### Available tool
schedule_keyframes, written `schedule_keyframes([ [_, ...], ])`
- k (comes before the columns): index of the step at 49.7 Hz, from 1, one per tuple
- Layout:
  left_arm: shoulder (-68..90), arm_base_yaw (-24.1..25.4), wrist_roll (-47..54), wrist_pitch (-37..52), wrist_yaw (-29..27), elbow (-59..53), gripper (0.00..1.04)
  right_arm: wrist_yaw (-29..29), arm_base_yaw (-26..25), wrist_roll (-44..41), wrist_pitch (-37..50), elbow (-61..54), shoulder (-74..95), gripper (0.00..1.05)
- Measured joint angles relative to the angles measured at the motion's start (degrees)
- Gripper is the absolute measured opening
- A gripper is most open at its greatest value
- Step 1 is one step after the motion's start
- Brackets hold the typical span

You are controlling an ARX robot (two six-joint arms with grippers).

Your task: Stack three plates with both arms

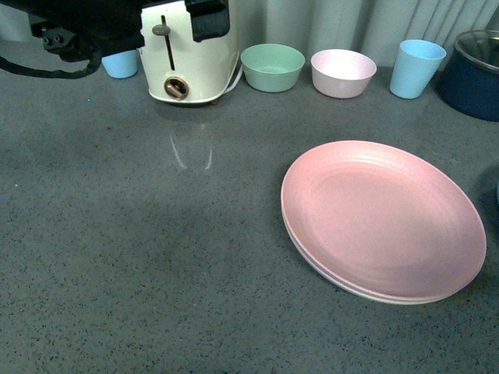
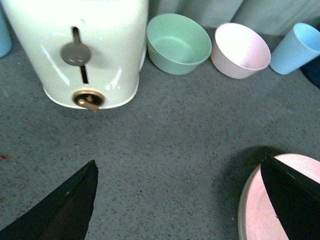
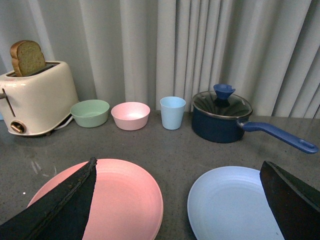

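The pink plate (image 1: 382,218) lies on the beige-cream plate, of which only the rim (image 1: 366,294) shows beneath it, right of centre on the grey counter. In the right wrist view the light blue plate (image 3: 230,205) lies flat beside the pink plate (image 3: 125,200), apart from it. My right gripper (image 3: 177,200) hangs open above the gap between these two, holding nothing. My left gripper (image 2: 180,200) is open over bare counter, one finger (image 2: 292,200) above the pink plate's edge (image 2: 260,215). The left arm (image 1: 86,27) shows at the far left.
Along the back stand a cream toaster (image 1: 187,51) with a slice of bread (image 3: 27,57), a green bowl (image 1: 272,67), a pink bowl (image 1: 343,72), a blue cup (image 1: 415,68) and a dark blue lidded pot (image 1: 475,74). Another blue cup (image 1: 119,64) stands left of the toaster.
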Motion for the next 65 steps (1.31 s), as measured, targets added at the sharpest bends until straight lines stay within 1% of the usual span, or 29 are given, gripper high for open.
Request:
schedule_keyframes([
  [1,0.0,-0.1,0.1,0.0,0.0,-0.1,0.98,0.0,0.0,0.0,0.0,0.0,0.0,0.97],
  [3,0.5,-0.7,1.8,3.0,-2.6,-1.1,0.95,0.0,0.0,0.0,0.0,0.0,0.0,0.97],
  [5,0.7,-0.9,4.3,13.3,-9.4,-4.5,0.88,0.1,0.0,0.0,0.0,0.0,0.0,0.97],
  [6,0.7,-0.9,5.4,16.0,-11.1,-5.6,0.87,0.1,0.0,0.0,0.0,0.0,0.0,0.97],
  [8,0.2,-0.9,7.6,25.8,-15.4,-10.1,0.79,0.0,0.0,0.0,0.0,0.0,0.0,0.97],
  [9,-0.3,-0.7,8.6,30.0,-16.5,-12.4,0.76,0.1,0.0,0.0,0.0,0.0,0.0,0.97],
  [11,-2.7,0.7,10.5,39.3,-16.8,-18.6,0.65,0.2,0.0,0.0,0.0,0.0,0.0,0.97],
  [12,-3.7,1.3,10.8,41.3,-16.7,-20.4,0.62,0.2,0.0,0.0,0.0,0.0,0.0,0.97],
  [13,-4.3,1.6,11.0,42.1,-16.5,-21.2,0.60,0.2,0.0,0.0,0.0,0.0,0.0,0.97],
  [15,-6.8,2.8,11.6,44.4,-16.1,-24.3,0.53,0.2,0.0,0.0,0.0,0.0,0.0,0.97],
  [19,-13.4,5.9,12.2,46.5,-14.3,-32.0,0.31,0.0,0.0,0.0,0.0,0.0,0.0,0.97],
  [28,-19.7,7.9,12.5,46.8,-11.1,-39.8,0.03,0.1,0.0,0.0,0.0,0.0,0.0,0.97],
  [31,-21.8,8.6,12.8,46.8,-10.3,-41.8,0.04,0.1,0.0,0.0,0.0,0.0,0.0,0.97],
  [34,-23.1,9.9,12.9,49.8,-9.4,-45.2,0.04,0.0,0.0,0.0,0.0,0.0,0.0,0.97],
  [43,-29.1,11.8,13.0,47.7,-7.6,-50.4,0.04,0.0,0.0,0.0,0.0,0.0,0.0,0.97],
  [51,-38.5,13.6,13.0,42.4,-5.9,-54.3,0.04,0.0,0.0,0.0,0.0,0.0,0.0,0.97],
  [53,-41.4,15.8,13.0,40.3,-2.4,-55.4,0.04,0.0,0.0,0.0,0.0,0.0,0.0,0.97],
  [56,-45.4,17.7,13.0,37.6,-1.9,-56.4,0.04,0.0,0.0,0.0,0.0,0.0,0.0,0.97],
  [65,-52.8,18.0,13.0,31.8,-1.5,-57.9,0.04,0.0,0.0,0.0,0.0,0.0,0.0,0.97],
])
